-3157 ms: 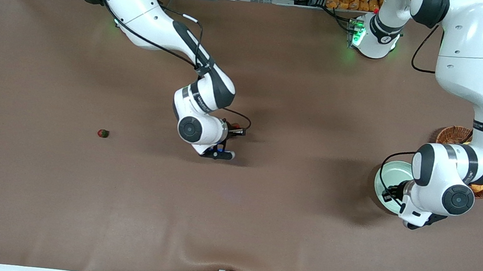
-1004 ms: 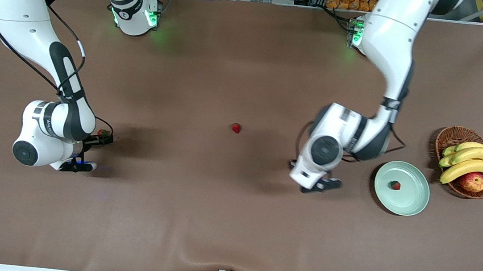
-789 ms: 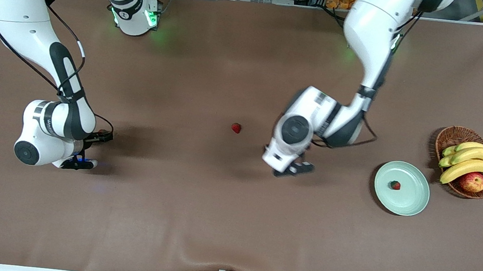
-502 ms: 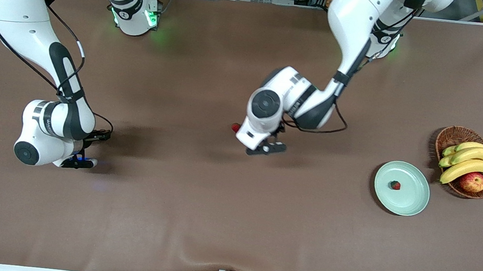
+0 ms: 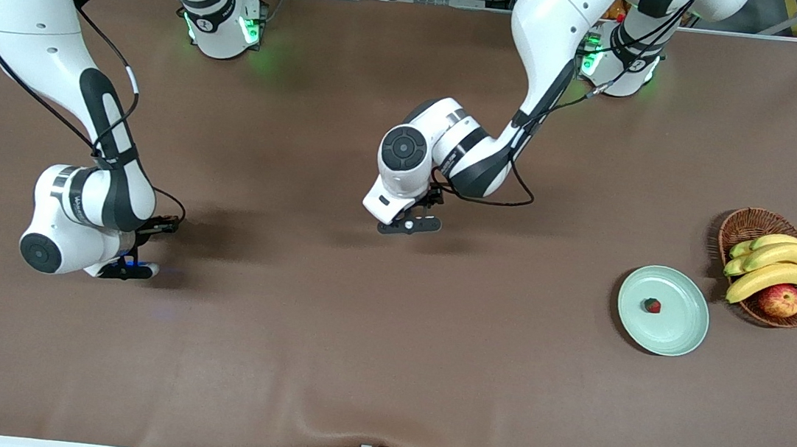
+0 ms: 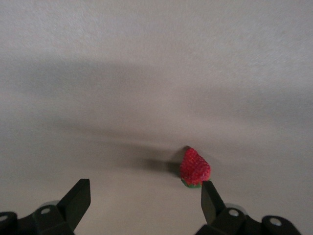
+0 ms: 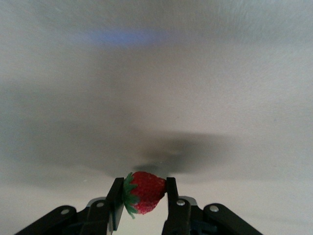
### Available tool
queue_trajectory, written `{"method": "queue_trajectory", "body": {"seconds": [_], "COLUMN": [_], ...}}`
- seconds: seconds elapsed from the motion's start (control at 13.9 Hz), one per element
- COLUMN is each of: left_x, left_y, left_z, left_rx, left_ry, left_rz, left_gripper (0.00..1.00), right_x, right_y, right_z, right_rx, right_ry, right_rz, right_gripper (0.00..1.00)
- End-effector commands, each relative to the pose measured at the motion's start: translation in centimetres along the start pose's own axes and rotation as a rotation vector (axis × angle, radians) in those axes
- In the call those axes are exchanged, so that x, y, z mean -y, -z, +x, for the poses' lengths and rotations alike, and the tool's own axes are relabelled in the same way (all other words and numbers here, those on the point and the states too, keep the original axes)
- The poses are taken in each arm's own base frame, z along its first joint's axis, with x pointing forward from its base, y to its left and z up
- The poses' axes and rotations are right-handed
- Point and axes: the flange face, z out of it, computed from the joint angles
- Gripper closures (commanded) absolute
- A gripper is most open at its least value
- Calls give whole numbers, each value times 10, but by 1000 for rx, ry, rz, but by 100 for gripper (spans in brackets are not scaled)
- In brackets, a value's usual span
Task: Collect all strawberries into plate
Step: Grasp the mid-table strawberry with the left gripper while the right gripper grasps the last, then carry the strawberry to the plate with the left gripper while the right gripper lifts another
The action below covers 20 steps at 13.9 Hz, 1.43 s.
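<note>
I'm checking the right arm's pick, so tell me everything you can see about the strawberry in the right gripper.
The strawberry is small, red and seed-dimpled, with a green leafy cap. It lies sideways, cap toward one of the fingers, pinched between both fingers of the right gripper, which is shut on it near the right arm's end of the table. Whether the berry rests on the brown cloth or is just off it is unclear. The front view hides it under the wrist.

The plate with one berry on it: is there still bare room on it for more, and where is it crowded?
The plate is mostly bare around its single strawberry. The table is bare between the plate and the left gripper. The basket is crowded with bananas and an apple.
</note>
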Motion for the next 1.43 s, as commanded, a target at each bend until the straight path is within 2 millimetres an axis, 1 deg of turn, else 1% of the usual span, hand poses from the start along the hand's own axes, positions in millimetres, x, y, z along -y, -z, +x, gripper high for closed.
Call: {"method": "queue_trajectory", "body": {"seconds": [0.0, 0.07, 0.14, 0.22, 0.36, 0.43, 0.57, 0.65, 0.93, 1.0, 1.08, 1.15, 1.22, 1.29, 1.36], "left_x": [-14, -19, -21, -25, -31, -30, -32, -32, -32, -31, -31, -31, -31, -31, -31], "left_y": [-13, -15, -19, -22, -31, -36, -38, -38, -38, -42, -43, -43, -44, -44, -44], "left_z": [-11, -13, -12, -15, -19, -17, -16, -15, -12, -11, -12, -12, -12, -12, -12], "left_rx": [-7, -21, -33, -45, -59, -61, -77, -80, -95, -95, -91, -92, -92, -92, -93], "left_ry": [11, 17, 27, 33, 31, 35, 32, 33, 31, 32, 34, 31, 30, 30, 27], "left_rz": [-18, -34, -50, -63, -73, -74, -91, -94, -105, -102, -101, -100, -98, -98, -98], "left_gripper": [0, 0, 0, 0, 0, 0, 0, 0, 0, 0, 35, 73, 96, 100, 100], "right_x": [34, 52, 67, 84, 126, 136, 145, 145, 151, 159, 166, 171, 175, 178, 179], "right_y": [56, 70, 77, 82, 86, 85, 86, 85, 84, 82, 82, 82, 81, 81, 81], "right_z": [-1, 0, 0, 0, 0, 0, 0, 0, 1, 1, 1, 0, 0, 0, 0], "right_rx": [2, -6, -7, -16, -26, -22, -14, -11, -9, -6, -3, 0, 1, 2, 1], "right_ry": [27, -4, -51, -99, -141, -161, -174, -177, -187, -191, -198, -209, -209, -208, -213], "right_rz": [-36, -47, -46, -47, -13, 28, 107, 123, 132, 137, 152, 165, 167, 167, 167], "right_gripper": [94, 95, 95, 95, 95, 95, 95, 95, 95, 95, 95, 95, 95, 95, 95]}}
